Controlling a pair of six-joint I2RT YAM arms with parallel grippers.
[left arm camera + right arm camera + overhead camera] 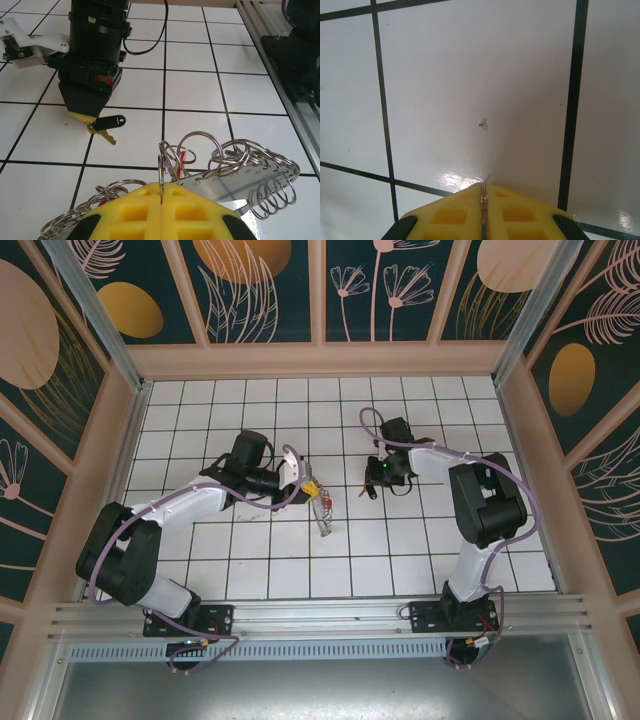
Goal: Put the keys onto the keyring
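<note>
Clamped tight on keyring (235,177) at lower centre with left hand (162,186); poised at black-tagged key (111,121) at upper left with right hand (85,116).

One flat silvery metal strip (240,182) carries thin wire split rings (202,147), well over a dozen of them and too overlapped for an exact count, and two slivers of red plastic (186,156) show among those rings, though whether they belong to two separate keys cannot be told. There is one key with a black plastic tag and a brass-coloured blade (107,122). Two black-and-white robot arms, a left arm (190,508) and a right arm (478,498), each have one pair of yellow fingers (130,212).
</note>
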